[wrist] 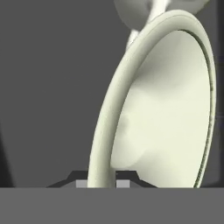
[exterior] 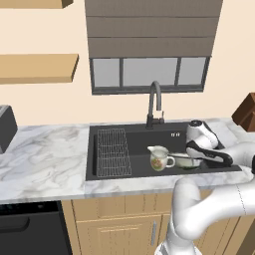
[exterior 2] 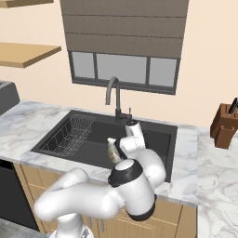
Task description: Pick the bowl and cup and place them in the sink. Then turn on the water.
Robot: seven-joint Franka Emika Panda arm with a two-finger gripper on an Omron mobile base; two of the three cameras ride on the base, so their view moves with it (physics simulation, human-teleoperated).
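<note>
Two fingertips [wrist: 120, 183] of the gripper [wrist: 103, 183] pinch the bowl [wrist: 166, 109] by its rim, frame centre, low inside the sink [exterior: 109, 174]. Risk: thin rim grip, so the bowl may tip or knock the cream jug [exterior: 159, 158] just beside it on release. Further back: wire rack [exterior: 113, 152] at basin left, faucet [exterior: 154, 102] behind.

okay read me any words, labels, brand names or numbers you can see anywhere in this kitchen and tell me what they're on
No readable text anywhere.
The jug in the sink carries a small coloured motif: a picture, not lettering, too small to make out.
Two tiny pale marks on the sink's back ledge: too small to read.
</note>
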